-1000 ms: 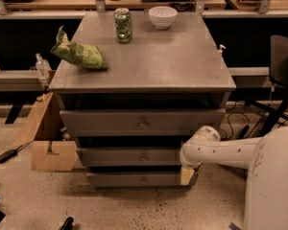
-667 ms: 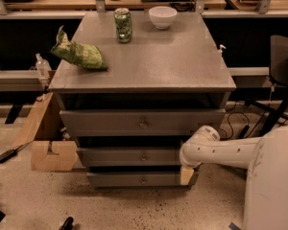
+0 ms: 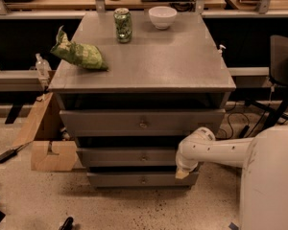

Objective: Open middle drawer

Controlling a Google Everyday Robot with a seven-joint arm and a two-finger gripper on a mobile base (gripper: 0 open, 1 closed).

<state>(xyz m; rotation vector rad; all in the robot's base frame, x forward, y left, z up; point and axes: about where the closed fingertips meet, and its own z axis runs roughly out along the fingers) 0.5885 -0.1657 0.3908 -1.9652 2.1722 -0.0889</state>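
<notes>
Our white arm [image 3: 225,150] reaches in from the right, bends and points downward. That puts the pincer [image 3: 183,173] at the right end of the cabinet, just below the middle drawer [image 3: 115,157]. The pincer stands about half open and is closing; we cannot tell whether it grips anything. The drawer's knob [image 3: 144,157] is well to the pincer's left. Since a second ago the arm has moved slightly down and to the side; the drawers and the can [image 3: 123,25] on the surface [image 3: 158,61] all sit as before.

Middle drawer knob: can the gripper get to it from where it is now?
Probably yes. The gripper sits low by the right end of the middle drawer, and the knob at its centre is bare, nothing standing between them. It would need to move left and slightly up.
</notes>
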